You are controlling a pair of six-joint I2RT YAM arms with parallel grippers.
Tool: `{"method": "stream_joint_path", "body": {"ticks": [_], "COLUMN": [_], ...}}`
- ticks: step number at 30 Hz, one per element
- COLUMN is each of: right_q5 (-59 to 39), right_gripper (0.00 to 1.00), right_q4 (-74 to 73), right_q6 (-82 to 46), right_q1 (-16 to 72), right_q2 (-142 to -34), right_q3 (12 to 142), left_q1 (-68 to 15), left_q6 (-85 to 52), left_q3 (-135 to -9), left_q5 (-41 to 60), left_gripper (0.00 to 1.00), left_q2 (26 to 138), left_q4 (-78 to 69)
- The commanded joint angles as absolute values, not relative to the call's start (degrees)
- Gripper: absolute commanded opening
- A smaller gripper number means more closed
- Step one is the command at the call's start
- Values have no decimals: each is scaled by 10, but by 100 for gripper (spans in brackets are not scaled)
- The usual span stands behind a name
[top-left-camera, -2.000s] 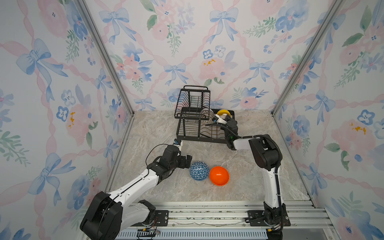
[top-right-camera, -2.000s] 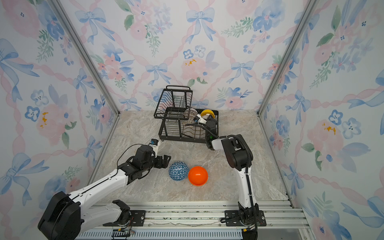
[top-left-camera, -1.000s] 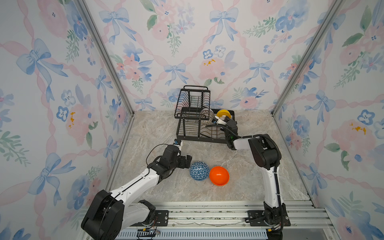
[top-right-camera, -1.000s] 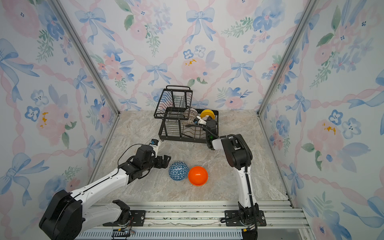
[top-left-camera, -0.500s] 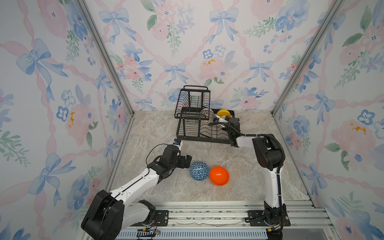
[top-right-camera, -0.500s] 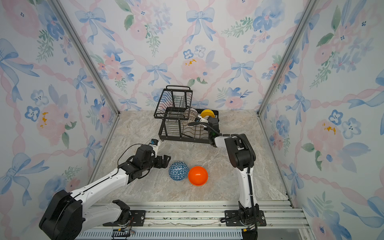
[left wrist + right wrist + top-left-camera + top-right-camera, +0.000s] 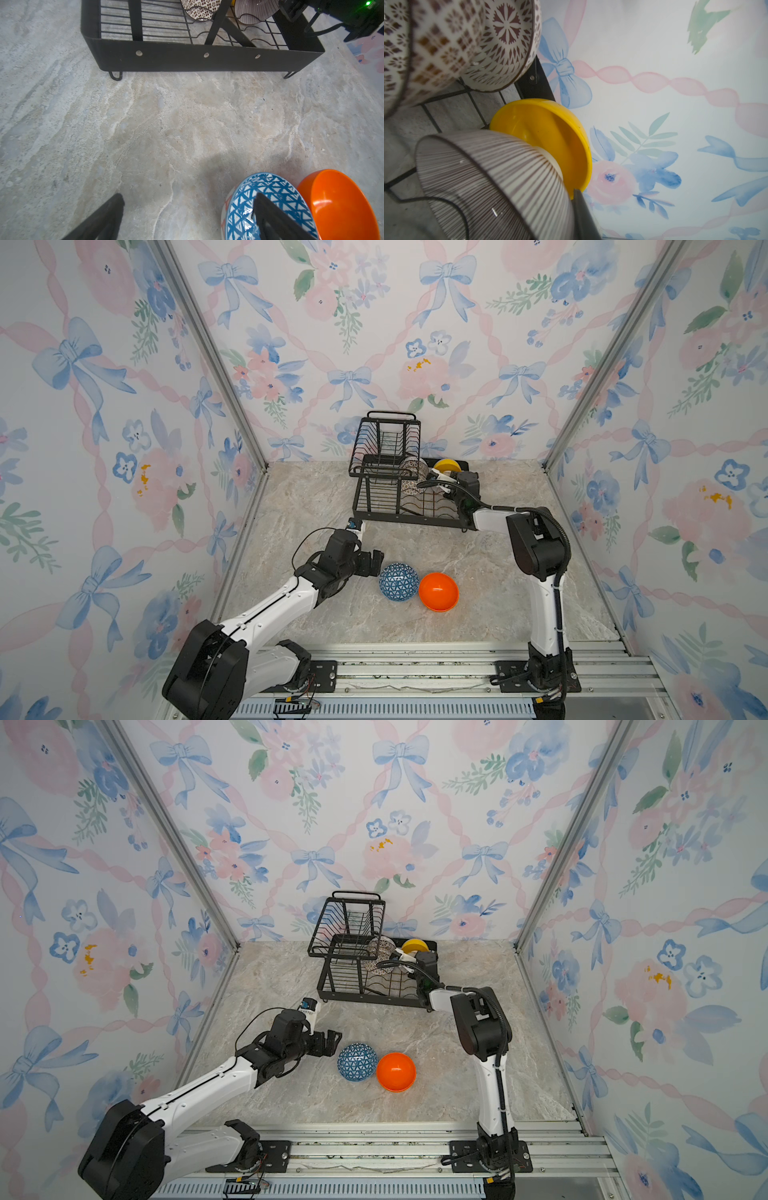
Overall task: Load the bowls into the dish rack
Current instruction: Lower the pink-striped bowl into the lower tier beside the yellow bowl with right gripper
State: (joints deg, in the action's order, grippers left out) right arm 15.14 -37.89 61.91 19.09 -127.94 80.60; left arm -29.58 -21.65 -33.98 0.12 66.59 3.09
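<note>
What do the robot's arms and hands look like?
The left arm and right arm have white tube-like links joined by chunky black joints. Black cables loop along them. The left hand and right hand are mostly black, with flat dark fingers. A tiny green light glows near the right wrist.

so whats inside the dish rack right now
In the dish rack: a yellow bowl, a ribbed bowl in front of it, and two white patterned bowls. The ribbed bowl covers part of the yellow bowl; whether they touch is hidden.
</note>
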Motion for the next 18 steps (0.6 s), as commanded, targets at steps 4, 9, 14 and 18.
{"method": "stream_joint_path", "body": {"ticks": [4,9,14,18], "right_q5": [129,133,139,141], "right_gripper": [21,26,29,38], "right_q4": [-371,-376,-375,-375], "right_q6": [607,607,609,608], "right_q1": [195,196,198,198], "right_q2": [-1277,-1277,-1277,-1273], "right_q3": [799,793,799,801], "left_q1": [-293,-292,-293,-293], "left_q6": [-213,-213,-213,-214], "left_q3": [-350,-349,-345,-340], "left_q5": [12,13,12,12], "left_gripper": [98,98,98,98], "left_q2": [672,672,666,661], "left_q4": [36,36,36,37]}}
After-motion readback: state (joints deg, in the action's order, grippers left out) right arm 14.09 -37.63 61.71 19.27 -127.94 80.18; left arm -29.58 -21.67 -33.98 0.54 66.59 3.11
